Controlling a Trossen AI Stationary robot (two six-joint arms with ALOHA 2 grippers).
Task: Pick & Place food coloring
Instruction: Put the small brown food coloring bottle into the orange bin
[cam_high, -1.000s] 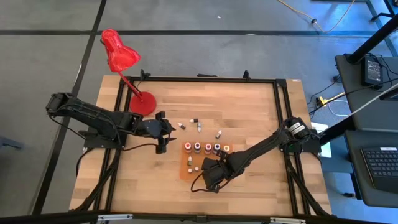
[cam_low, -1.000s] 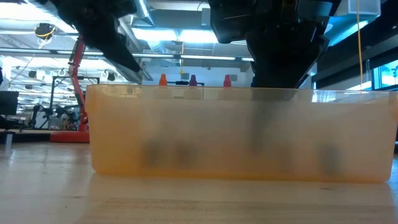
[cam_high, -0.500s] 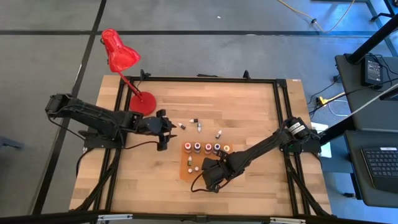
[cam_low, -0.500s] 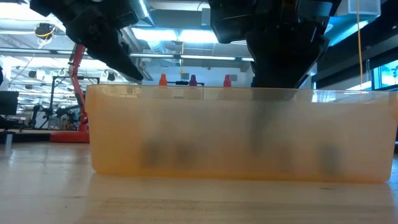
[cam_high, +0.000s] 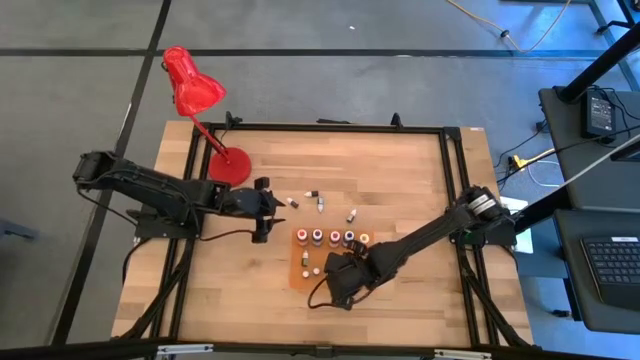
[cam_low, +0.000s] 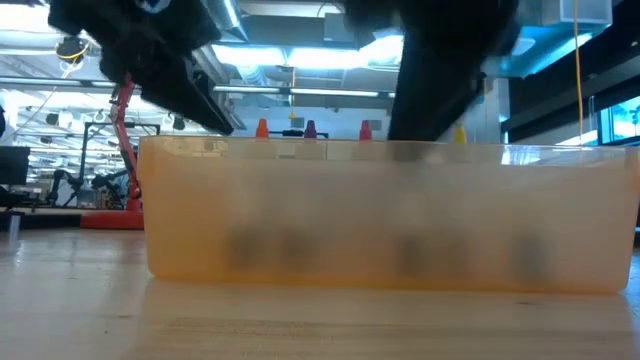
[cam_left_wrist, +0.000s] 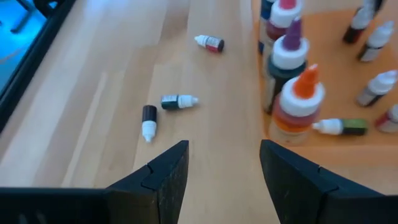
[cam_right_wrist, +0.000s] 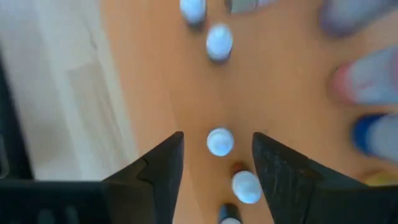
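Above the orange tray (cam_high: 300, 276), the right gripper (cam_right_wrist: 214, 163) is hovering released over upright white-capped bottles (cam_right_wrist: 219, 141). The left gripper (cam_left_wrist: 222, 163), also released, is facing loose bottles (cam_left_wrist: 179, 101) lying on the table (cam_high: 400, 180), detail the low view is hiding.

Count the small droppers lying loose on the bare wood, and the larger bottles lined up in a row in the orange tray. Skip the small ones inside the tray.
Small droppers loose on the wood: 4
Larger bottles in the row inside the orange tray: 5
Total: 9
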